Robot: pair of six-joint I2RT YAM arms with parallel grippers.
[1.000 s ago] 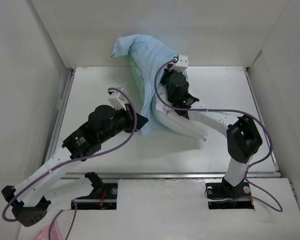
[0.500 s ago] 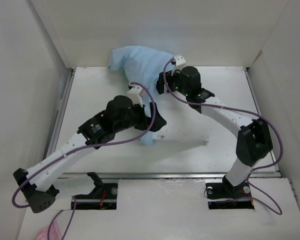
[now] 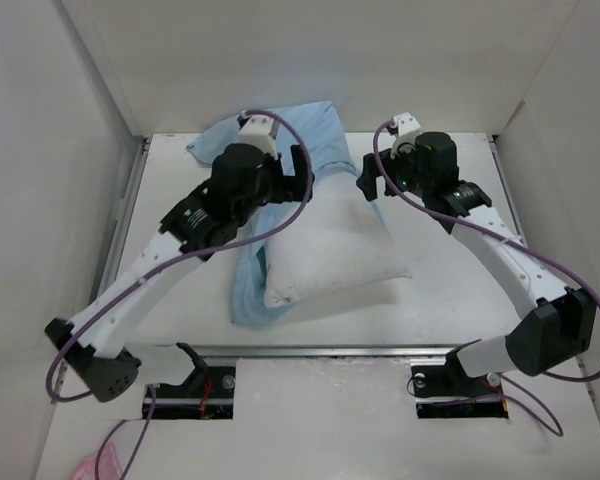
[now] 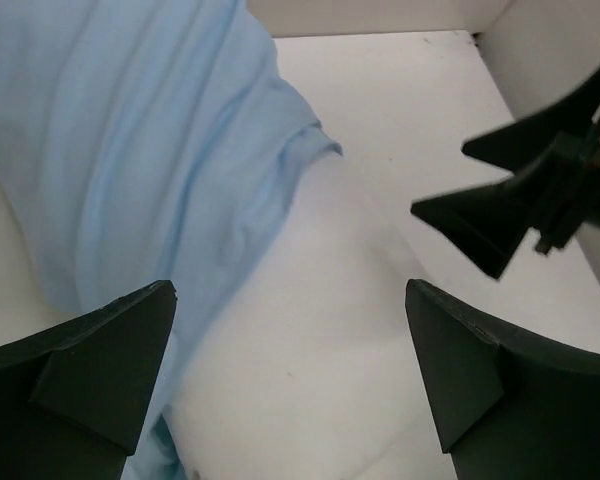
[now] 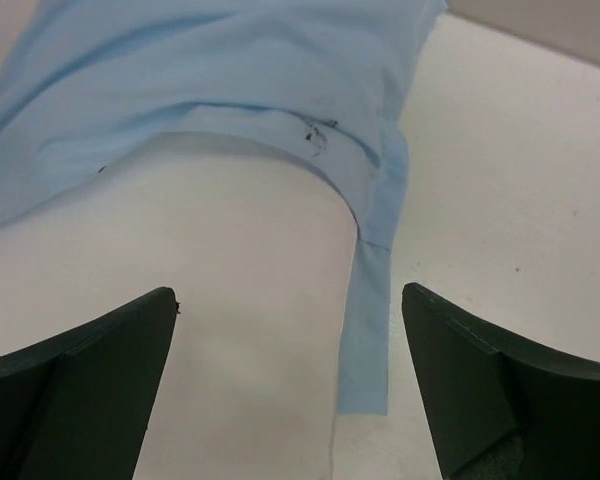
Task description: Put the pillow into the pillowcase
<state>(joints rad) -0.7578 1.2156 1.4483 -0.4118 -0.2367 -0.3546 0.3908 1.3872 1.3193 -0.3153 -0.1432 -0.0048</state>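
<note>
1 pillow (image 3: 330, 255); 1 pillowcase (image 3: 325, 135); left fingers (image 4: 100, 370) spread; right fingers (image 5: 90, 360) spread

no text, label or number can be read anywhere.

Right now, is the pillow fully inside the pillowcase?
Partly in: the pillowcase covers the far end of the pillow; the near half lies bare.

Bright, even, diffuse light; faint soft shadows; wrist views soft, close-up fingers (image 4: 80, 370) slightly blurred.
</note>
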